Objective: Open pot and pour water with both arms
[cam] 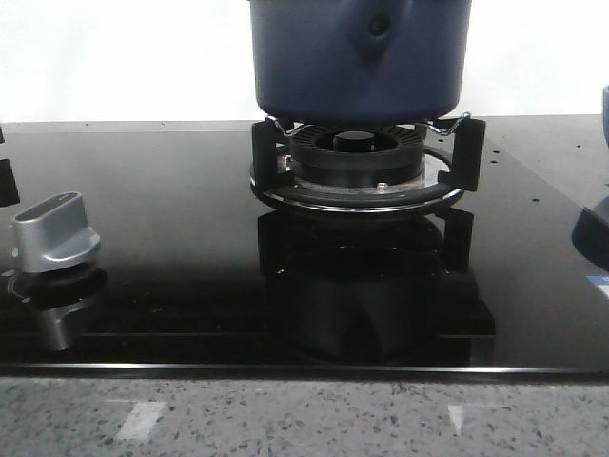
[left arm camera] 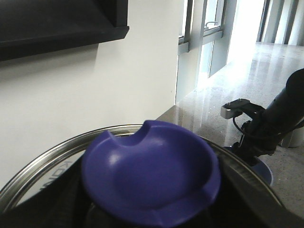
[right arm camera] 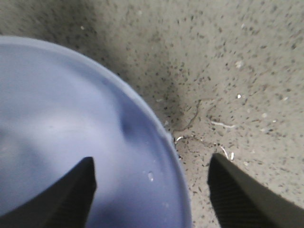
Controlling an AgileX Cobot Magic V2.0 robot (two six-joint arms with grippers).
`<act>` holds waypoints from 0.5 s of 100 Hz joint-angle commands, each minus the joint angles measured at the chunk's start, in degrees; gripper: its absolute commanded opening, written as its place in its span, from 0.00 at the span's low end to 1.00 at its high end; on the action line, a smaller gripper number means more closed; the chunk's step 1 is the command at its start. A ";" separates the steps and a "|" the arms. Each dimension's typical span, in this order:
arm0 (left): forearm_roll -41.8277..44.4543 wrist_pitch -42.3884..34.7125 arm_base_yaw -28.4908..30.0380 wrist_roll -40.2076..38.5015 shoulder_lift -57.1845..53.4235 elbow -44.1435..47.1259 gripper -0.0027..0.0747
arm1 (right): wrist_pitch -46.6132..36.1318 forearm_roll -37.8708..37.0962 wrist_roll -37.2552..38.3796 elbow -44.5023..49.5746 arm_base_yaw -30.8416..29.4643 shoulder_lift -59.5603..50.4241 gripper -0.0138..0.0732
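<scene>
Holding a blue knob [left arm camera: 151, 173] with its glass lid [left arm camera: 42, 168] between the left gripper's [left arm camera: 152, 213] clamped jaws, we logged the pot [cam: 360, 59] on its burner [cam: 357, 157] as opened, unpoured; right gripper [right arm camera: 152, 178] jaws apart, straddling the lighter bowl's [right arm camera: 71, 133] rim.

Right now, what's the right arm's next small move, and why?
Probably close the right tool on the bowl rim. Its fingers stand open, one inside the bowl and one outside over the counter, with the rim between them. Nothing looks gripped yet.
</scene>
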 commanded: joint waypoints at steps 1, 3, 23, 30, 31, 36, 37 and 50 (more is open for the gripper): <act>-5.20 0.49 -1.69 0.08 -1.42 -1.98 0.37 | -2.51 0.43 -0.63 -1.26 -0.43 -5.16 0.73; -5.20 0.49 -2.03 0.08 -1.06 -1.98 0.37 | -2.53 0.43 -0.74 -1.26 -0.43 -6.15 0.73; -6.87 0.18 -4.67 3.70 2.65 -1.98 0.37 | -2.64 0.54 -0.73 -1.26 -0.43 -12.86 0.73; -7.89 0.18 -5.50 5.34 4.11 -2.34 0.37 | -2.37 0.77 -0.73 -1.26 -0.43 -14.96 0.73; -7.89 0.18 -5.76 5.74 4.37 -2.34 0.37 | -2.36 0.77 -0.73 -1.26 -0.43 -14.96 0.73; -7.89 0.18 -6.28 7.62 5.28 -2.72 0.37 | -2.06 0.93 -0.73 -1.26 -0.43 -16.17 0.73; -7.89 0.18 -6.28 7.87 5.30 -2.84 0.37 | -2.06 0.93 -0.73 -1.26 -0.43 -16.41 0.73; -7.89 0.18 -6.61 9.18 7.99 -4.32 0.37 | -1.52 1.06 -0.73 -1.26 -0.43 -18.06 0.73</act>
